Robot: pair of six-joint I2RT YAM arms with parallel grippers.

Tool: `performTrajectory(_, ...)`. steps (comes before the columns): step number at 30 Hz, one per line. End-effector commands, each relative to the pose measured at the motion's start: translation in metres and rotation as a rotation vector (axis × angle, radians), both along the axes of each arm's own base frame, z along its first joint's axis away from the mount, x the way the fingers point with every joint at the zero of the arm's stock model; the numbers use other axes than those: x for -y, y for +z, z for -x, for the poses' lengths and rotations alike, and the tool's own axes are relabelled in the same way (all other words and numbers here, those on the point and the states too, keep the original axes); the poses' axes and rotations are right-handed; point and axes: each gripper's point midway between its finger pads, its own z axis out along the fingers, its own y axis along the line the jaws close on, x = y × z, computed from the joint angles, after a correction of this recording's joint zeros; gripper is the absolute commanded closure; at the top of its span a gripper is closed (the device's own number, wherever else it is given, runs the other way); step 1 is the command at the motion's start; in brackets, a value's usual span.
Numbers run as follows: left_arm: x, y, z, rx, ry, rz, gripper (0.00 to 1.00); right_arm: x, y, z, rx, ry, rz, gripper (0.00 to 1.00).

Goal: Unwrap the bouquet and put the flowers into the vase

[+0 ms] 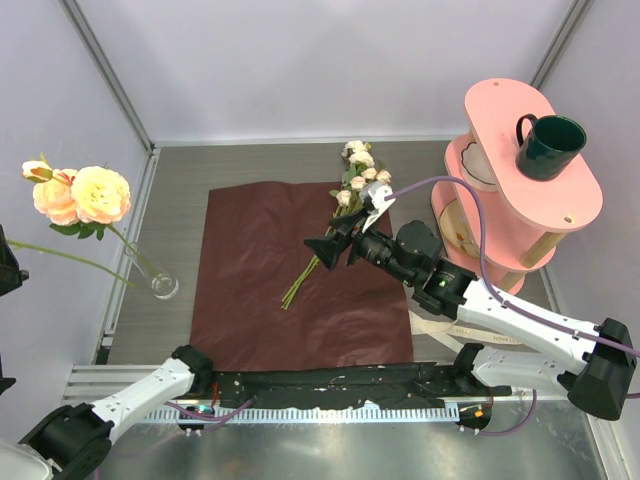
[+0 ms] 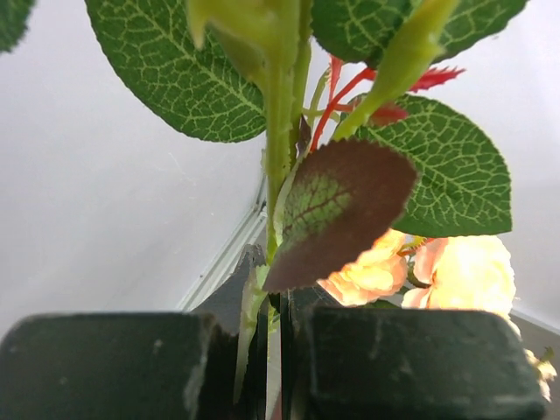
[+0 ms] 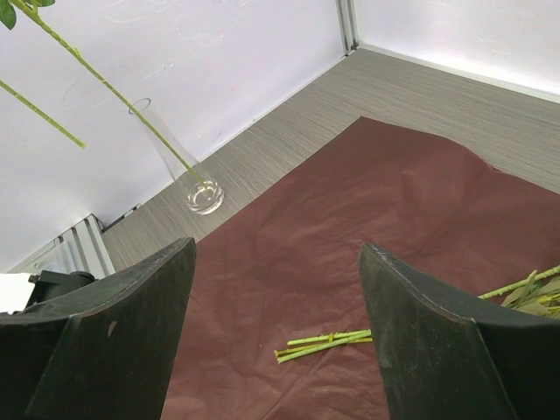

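Off to the left: left gripper [image 2: 280, 350] clenched on a leafy stem [image 2: 280, 131], with peach blooms behind it. The right gripper [image 1: 316, 254] hangs spread and empty over the dark red paper [image 1: 260, 300], above the stems of the flowers [image 1: 356, 180]. Paper lies flat mid-table. Flowers lie on its far right part, heads far, stem ends pointing near-left. Vase [image 1: 163, 286] stands just left of the paper, holding one long stem topped with peach roses [image 1: 85, 195].
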Motion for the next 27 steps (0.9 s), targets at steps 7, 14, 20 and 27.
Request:
performTrajectory(7, -0.02, 0.018, -0.003, 0.077, 0.182, 0.018, 1.0, 0.004, 0.019, -0.001, 0.039, -0.007, -0.066, 0.19)
performTrajectory(14, -0.02, 0.022, -0.016, 0.071, 0.273, 0.058, 1.0, 0.008, 0.019, -0.001, 0.039, -0.016, -0.071, 0.19)
performTrajectory(20, -0.014, 0.024, -0.028, 0.083, 0.3, 0.072, 1.0, 0.011, 0.018, 0.0, 0.042, -0.016, -0.072, 0.19)
performTrajectory(27, -0.01, 0.018, -0.038, 0.088, 0.338, 0.074, 1.0, 0.017, 0.017, 0.0, 0.046, -0.027, -0.072, 0.19)
